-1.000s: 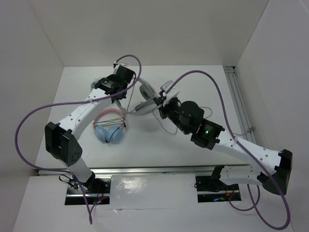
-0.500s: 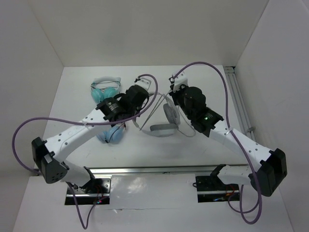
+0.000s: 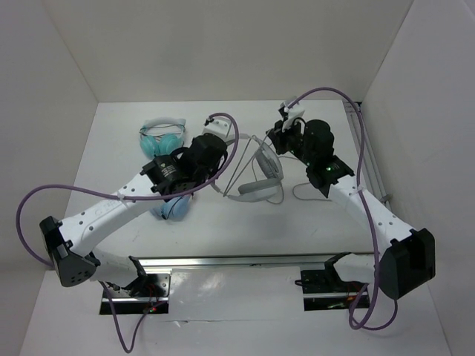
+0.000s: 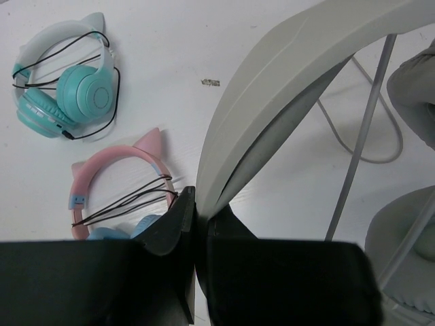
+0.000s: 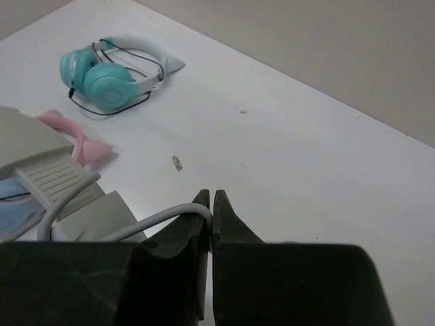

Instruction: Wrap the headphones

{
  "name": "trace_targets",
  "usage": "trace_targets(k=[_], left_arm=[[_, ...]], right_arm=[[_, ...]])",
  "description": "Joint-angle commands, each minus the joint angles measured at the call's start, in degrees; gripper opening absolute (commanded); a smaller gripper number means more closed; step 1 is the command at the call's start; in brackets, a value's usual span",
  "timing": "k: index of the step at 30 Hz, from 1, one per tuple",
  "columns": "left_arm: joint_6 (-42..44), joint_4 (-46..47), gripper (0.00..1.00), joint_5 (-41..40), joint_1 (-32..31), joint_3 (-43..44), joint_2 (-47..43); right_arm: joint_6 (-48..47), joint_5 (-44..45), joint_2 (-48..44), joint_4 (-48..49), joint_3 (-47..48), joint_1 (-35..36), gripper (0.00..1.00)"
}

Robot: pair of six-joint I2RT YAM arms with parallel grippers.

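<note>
Winding cable: left jaws pinch headband, headphones held up over mid-worktop; right jaws pinch cable. Best: hold band steady, lead cable round it taut, loops side by side.

Headphones: I saw smooth, matt plastic on the wide band, pale grey-white with a faint sheen.
Cable: smooth and grey; it looked rubbery to me.
Left gripper: matt black plastic fingers.
Right gripper: the same matt black.
Teal pair: smooth plastic cups, a satin look.
Table: I took it for a flat, matt white surface.
</note>
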Motion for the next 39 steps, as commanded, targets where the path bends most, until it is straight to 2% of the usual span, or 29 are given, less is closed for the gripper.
trace_targets(k=[1,7,20,23,25,26,27,29,32,35,39], left_arm=[[7.3,-16.4,0.0,9.6,-3.6,-0.4,-3.3],[7.3,-17.5,0.0,11.6,-6.2,0.8,0.0],[7.3,-17.0,0.0,11.9,-8.3,1.9,2.3],[6.8,-15.7,0.0,12.5,-8.3,3.4,0.2],[6.8,-15.7,0.0,13.1,-8.3,4.9,-1.6],[6.8,-15.7,0.0,13.1,-8.3,5.5,-2.1],[6.8,-15.7,0.0,13.1,-8.3,6.7,-2.1],[5.6,-15.7,0.0,12.5,-8.3,7.8,-3.5],[4.5,-15.2,0.0,12.0,-8.3,9.5,-5.1],[3.9,-14.4,0.0,12.6,-8.3,10.2,-6.6],[3.2,-13.8,0.0,10.6,-8.3,11.5,-6.6]], right_arm=[[2.5,8.0,1.3,12.8,3.0,-8.5,0.03],[5.4,3.7,0.6,16.4,1.7,-9.7,0.05],[5.4,0.9,2.0,14.8,3.7,-10.8,0.08],[5.4,-4.9,4.9,15.4,3.7,-13.6,0.09],[5.9,-14.7,6.3,15.4,3.7,-14.8,0.14],[7.6,-18.0,6.9,16.8,3.7,-14.8,0.17],[8.7,-25.1,8.1,19.9,3.1,-15.5,0.2],[12.8,-33.8,10.6,26.8,1.5,-14.9,0.31],[19.7,-37.6,15.3,33.5,-0.3,-13.6,0.34],[28.4,-41.3,19.6,45.8,-2.0,-13.1,0.37],[34.9,-43.0,26.4,57.6,-2.0,-8.4,0.39]])
